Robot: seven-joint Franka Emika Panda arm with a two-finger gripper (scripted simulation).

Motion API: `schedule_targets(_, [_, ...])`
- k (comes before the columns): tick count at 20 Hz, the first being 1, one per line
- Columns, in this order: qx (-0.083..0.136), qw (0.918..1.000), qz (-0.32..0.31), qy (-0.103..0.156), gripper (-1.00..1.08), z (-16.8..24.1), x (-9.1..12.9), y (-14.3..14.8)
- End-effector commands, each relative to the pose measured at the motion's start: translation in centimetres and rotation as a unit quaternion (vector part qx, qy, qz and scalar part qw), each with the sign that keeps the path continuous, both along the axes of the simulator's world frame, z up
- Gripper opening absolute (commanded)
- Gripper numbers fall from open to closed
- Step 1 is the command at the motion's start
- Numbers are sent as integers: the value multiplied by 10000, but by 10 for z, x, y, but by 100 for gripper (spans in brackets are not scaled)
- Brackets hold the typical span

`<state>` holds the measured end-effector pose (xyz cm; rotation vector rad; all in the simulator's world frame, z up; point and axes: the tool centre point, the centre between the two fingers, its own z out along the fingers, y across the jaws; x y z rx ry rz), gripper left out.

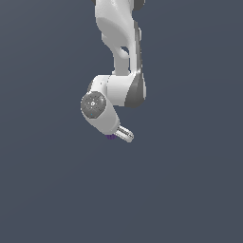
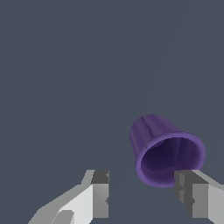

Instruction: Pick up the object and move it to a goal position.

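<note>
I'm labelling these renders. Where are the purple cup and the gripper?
purple cup (image 2: 168, 153): wrist view, on its hollow inside.
gripper (image 2: 144, 197): wrist view, midway between its open fingertips.

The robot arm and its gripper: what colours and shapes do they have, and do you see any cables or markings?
The arm is glossy white with rounded, tube-like links and dark grey sections at the joints, including a round grey cap. The gripper has white bodies ending in blocky grey fingertips with small notches. No cables or markings are visible.
</note>
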<state>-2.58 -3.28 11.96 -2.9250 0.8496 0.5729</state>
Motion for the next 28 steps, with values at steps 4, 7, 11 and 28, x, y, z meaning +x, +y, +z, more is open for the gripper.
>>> schedule_targets(4, [-21,9961,-673,568,28,-16,-8,-4])
schedule_targets(7, [-38,9927,-916,786,28,-22,-11,-5])
schedule_targets(11, [-57,9888,-1127,982,28,-27,-13,-5])
schedule_targets(28, [-69,9868,-1216,1066,28,-52,-28,0])
